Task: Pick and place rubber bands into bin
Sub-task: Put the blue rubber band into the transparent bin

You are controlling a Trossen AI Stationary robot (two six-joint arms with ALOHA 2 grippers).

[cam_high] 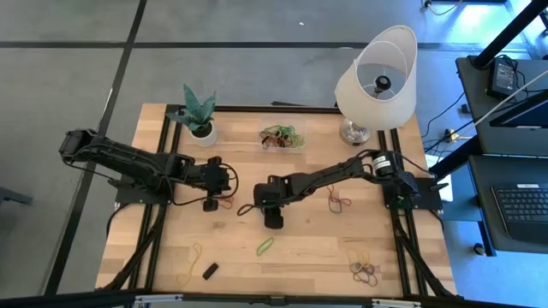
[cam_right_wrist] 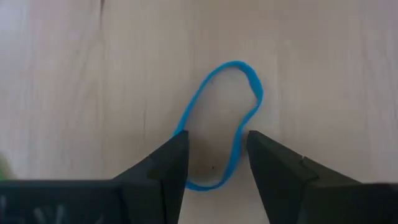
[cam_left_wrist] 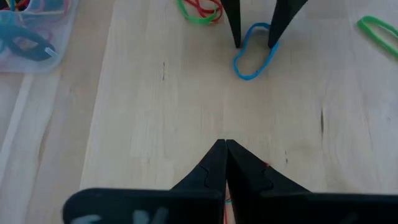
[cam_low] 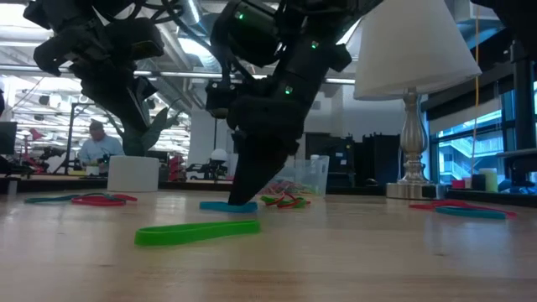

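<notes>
The right gripper (cam_right_wrist: pixel 212 163) stood low over the table (cam_high: pixel 300 257) near its middle, fingers apart, with a blue rubber band (cam_right_wrist: pixel 219 127) lying flat directly beneath it. In the right wrist view the near end of the loop passed between the two fingers, one strand running just inside the one finger and the other strand just at the tip of the other; whether the tips touched the wood could not be told. The band appeared thin, light and limp, so in my judgement it would deform freely and offer little to grip; the soundest hold would be a pinch across a single strand, or across both gathered together, with the tips pressed to the table, since a shallow closure would likely slide off. The left gripper (cam_left_wrist: pixel 225 163) waited just beside it, fingers closed together, with only a trace of red showing under them, and it was not clear that they held anything. A green rubber band (cam_high: pixel 265 246) lay near the right gripper toward the table's front edge, and further bands lay in clusters (cam_high: pixel 363 267) near the front corners. The bin (cam_high: pixel 282 139) stood at the far edge between the plant pot (cam_high: pixel 203 133) and the lamp (cam_high: pixel 374 81), already holding several bands, well apart from the blue one.
</notes>
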